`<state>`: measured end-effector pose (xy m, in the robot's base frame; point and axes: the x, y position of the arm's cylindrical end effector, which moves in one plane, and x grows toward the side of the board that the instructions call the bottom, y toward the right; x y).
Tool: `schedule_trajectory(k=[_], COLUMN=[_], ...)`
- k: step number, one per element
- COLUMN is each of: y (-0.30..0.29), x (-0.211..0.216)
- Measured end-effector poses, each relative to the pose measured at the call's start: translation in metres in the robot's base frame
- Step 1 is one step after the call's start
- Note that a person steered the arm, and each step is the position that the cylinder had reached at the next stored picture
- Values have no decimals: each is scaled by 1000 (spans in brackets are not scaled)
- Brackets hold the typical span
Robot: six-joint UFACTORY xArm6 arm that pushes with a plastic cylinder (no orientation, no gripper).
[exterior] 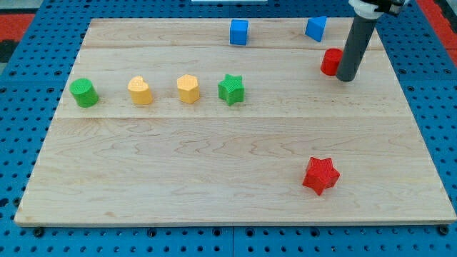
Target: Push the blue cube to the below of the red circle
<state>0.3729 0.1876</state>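
A robotics laboratory or test bench is indicated. A pale wooden board (pixel 235 178), made of joined planks, is laid on a blue perforated base plate (pixel 21 86) with a regular grid of mounting holes, as used on experimental rigs. Small coloured plastic blocks with ridged, printed-looking surfaces are set out on the board, among them a green star (pixel 231 89) and a red star (pixel 320 175). A dark rod (pixel 355 46) is seen at the view's top right.

Bright even light, sharp focus throughout, soft short shadows under blocks, faint sheen on wooden board (pixel 214 171)
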Motion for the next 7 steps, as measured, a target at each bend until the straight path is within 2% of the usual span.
schedule_trajectory(k=[1, 2, 3, 4, 5, 6, 7], y=[-84, -60, -86, -159, -178, -157, -149], x=[-8, -97, -162, -166, -105, -56, -122])
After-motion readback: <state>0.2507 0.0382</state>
